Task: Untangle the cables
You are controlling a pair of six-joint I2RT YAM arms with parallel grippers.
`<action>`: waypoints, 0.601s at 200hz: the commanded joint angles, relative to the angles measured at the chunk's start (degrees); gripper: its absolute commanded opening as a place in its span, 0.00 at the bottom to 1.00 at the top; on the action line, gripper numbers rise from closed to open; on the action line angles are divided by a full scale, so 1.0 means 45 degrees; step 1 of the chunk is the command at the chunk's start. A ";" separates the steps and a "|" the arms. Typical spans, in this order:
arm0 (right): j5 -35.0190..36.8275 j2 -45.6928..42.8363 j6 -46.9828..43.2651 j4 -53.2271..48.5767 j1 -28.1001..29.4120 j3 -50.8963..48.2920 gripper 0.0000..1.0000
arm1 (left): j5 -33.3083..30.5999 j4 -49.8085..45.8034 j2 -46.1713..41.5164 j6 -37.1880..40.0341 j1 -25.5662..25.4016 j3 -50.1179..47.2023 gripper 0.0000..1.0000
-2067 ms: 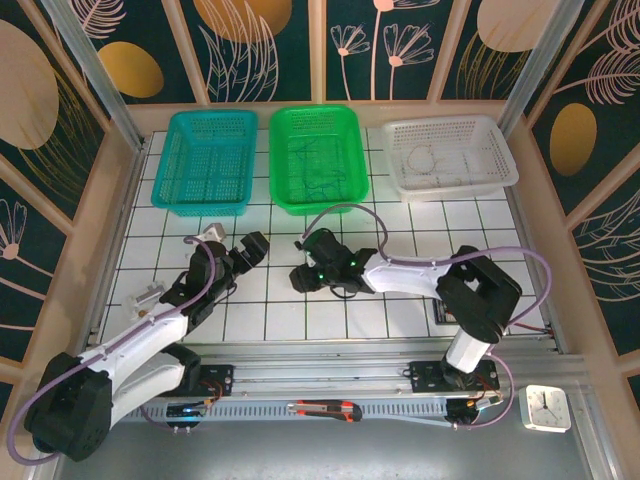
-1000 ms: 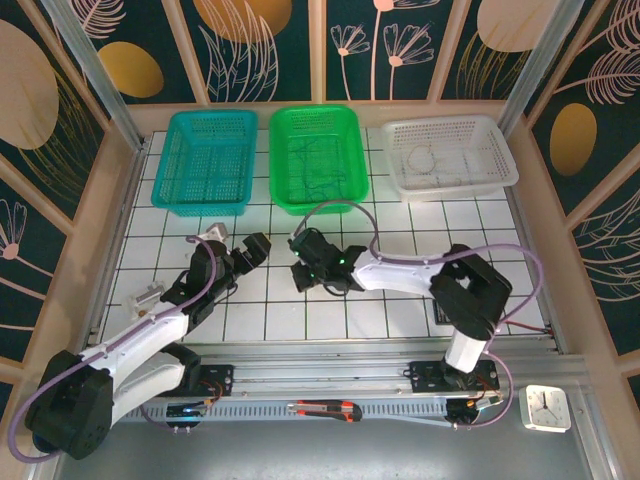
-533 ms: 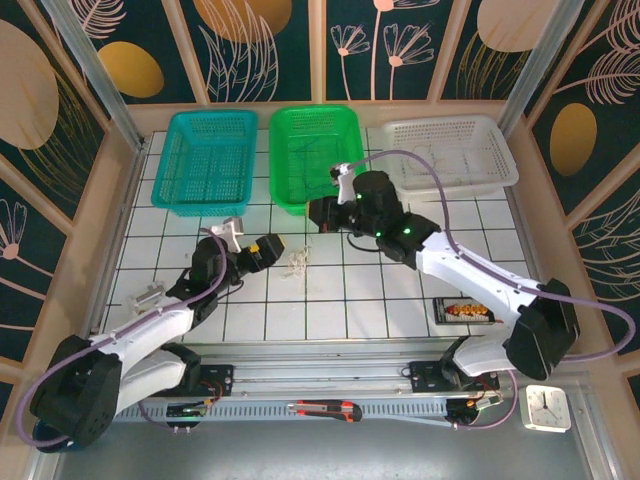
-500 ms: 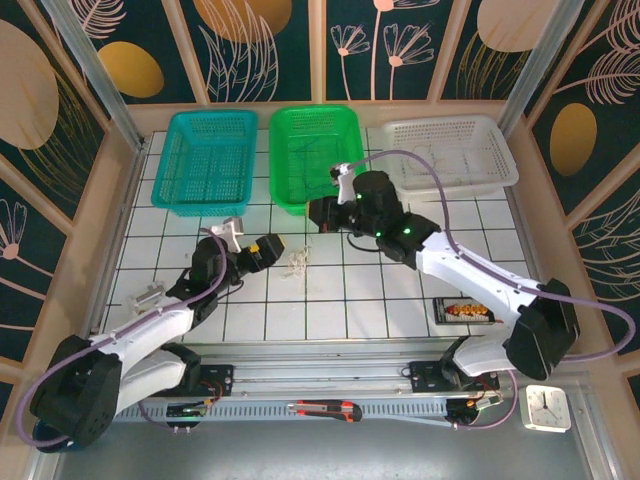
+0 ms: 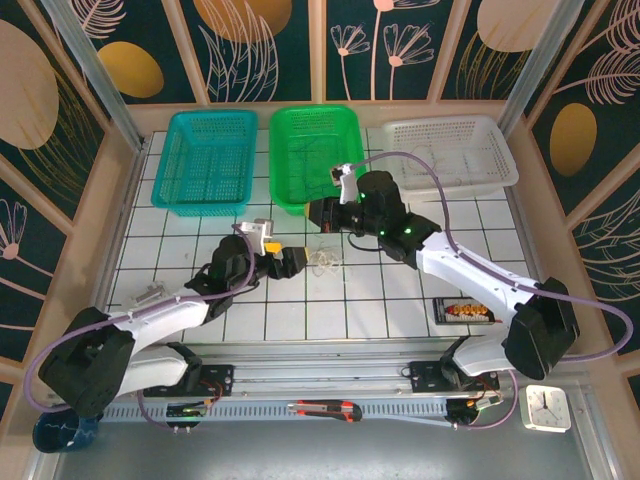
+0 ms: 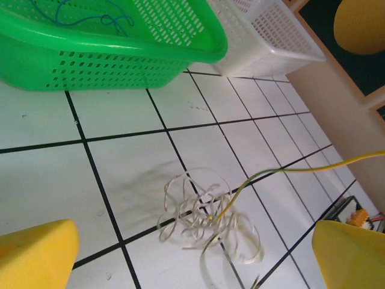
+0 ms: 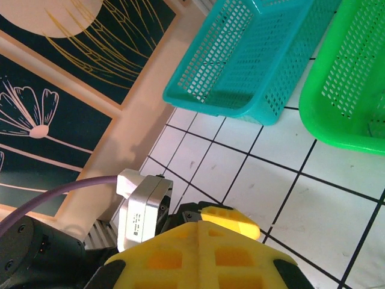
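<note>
A tangle of thin white cables (image 5: pixel 322 262) lies on the gridded table in front of the green basket. In the left wrist view the tangle (image 6: pixel 204 220) sits between my wide-apart yellow fingers (image 6: pixel 36 256). My left gripper (image 5: pixel 290 258) is open just left of it and touches nothing. A pale yellow cable (image 6: pixel 289 170) rises taut from the tangle and runs off to the right. My right gripper (image 5: pixel 318 212) hovers shut above the table by the green basket's front edge. Its yellow fingers (image 7: pixel 198 241) are pressed together, and the pinch on the cable is hidden.
Three baskets stand along the back: teal (image 5: pixel 210 114), green (image 5: pixel 312 112) with dark blue cables (image 6: pixel 90 15) inside, and white (image 5: pixel 450 122) holding a white cable (image 5: pixel 425 160). A small dark pack (image 5: pixel 465 312) lies at the right front. A clear clip (image 5: pixel 150 293) lies at the left.
My right gripper rose from the table's middle to the green basket's front, and is now shut. My left gripper slid right to the tangle, which shifted slightly right.
</note>
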 commanded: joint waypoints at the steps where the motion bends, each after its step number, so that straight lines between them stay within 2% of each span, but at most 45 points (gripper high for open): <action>1: -0.0107 -0.0036 0.0098 0.0385 -0.0085 -0.0161 0.00 | -0.0117 0.0863 0.0271 0.0928 -0.0241 0.0135 0.99; 64: -0.0419 -0.0120 0.0327 0.0590 -0.0069 -0.0266 0.00 | -0.0102 0.1547 0.1647 0.1479 -0.0685 0.0588 0.99; 120: -0.0693 -0.0274 0.0632 0.0835 -0.0040 -0.0141 0.00 | -0.0529 0.2276 0.3781 0.1789 -0.0713 0.1795 0.99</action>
